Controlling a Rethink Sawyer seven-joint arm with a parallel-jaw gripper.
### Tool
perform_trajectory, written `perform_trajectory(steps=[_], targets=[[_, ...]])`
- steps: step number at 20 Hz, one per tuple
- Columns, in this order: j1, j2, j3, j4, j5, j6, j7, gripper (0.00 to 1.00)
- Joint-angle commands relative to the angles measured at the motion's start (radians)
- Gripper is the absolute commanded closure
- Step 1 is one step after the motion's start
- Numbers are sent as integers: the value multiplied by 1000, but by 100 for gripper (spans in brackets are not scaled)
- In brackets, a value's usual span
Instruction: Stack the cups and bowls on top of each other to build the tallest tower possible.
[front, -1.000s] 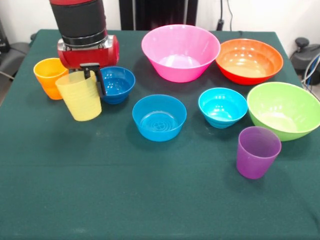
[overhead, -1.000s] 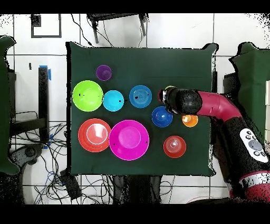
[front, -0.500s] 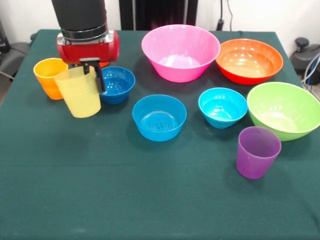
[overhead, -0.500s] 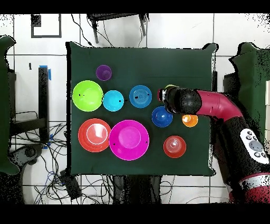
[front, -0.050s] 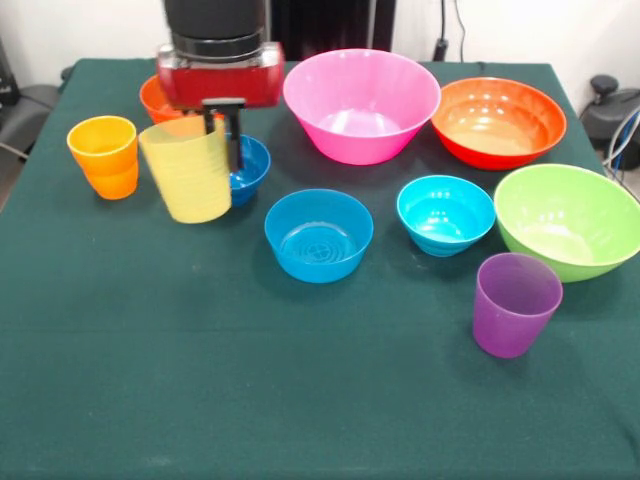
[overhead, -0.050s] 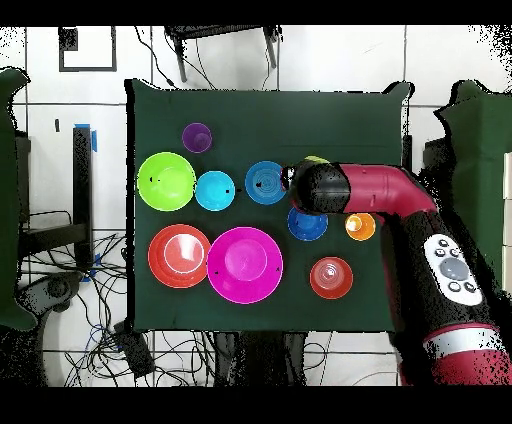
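Note:
My gripper (front, -0.050s: 218, 128) is shut on the rim of the pale yellow cup (front, -0.050s: 189, 170), which hangs slightly tilted above the cloth in front of the dark blue small bowl (front, -0.050s: 250, 163). The mid-blue small bowl (front, -0.050s: 318, 234) stands to the cup's right, a short gap away. The orange cup (front, -0.050s: 105, 155) stands at the left and the purple cup (front, -0.050s: 515, 303) at the right front. In the overhead view the arm covers the gripper, and only an edge of the yellow cup (overhead, -0.050s: 316, 160) shows beside the mid-blue bowl (overhead, -0.050s: 266, 182).
The cyan small bowl (front, -0.050s: 446, 213), lime green bowl (front, -0.050s: 567, 220), pink bowl (front, -0.050s: 361, 103) and large orange-red bowl (front, -0.050s: 498, 120) fill the right and back. A small orange-red bowl (front, -0.050s: 153, 98) sits behind the gripper. The green table cloth (front, -0.050s: 300, 400) runs to the front edge.
My gripper has carried the yellow cup to the right in the front view, away from the orange cup and toward the mid-blue bowl. The small orange-red bowl now shows behind it.

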Motion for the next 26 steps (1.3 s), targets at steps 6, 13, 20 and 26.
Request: perform_trajectory(steps=[6, 13, 20, 26], targets=[[153, 30, -122, -37, 16, 113, 160, 100], [183, 36, -131, -56, 148, 307, 148, 100], [188, 42, -151, -60, 148, 270, 134, 100], [173, 48, -150, -47, 163, 250, 106, 100]])
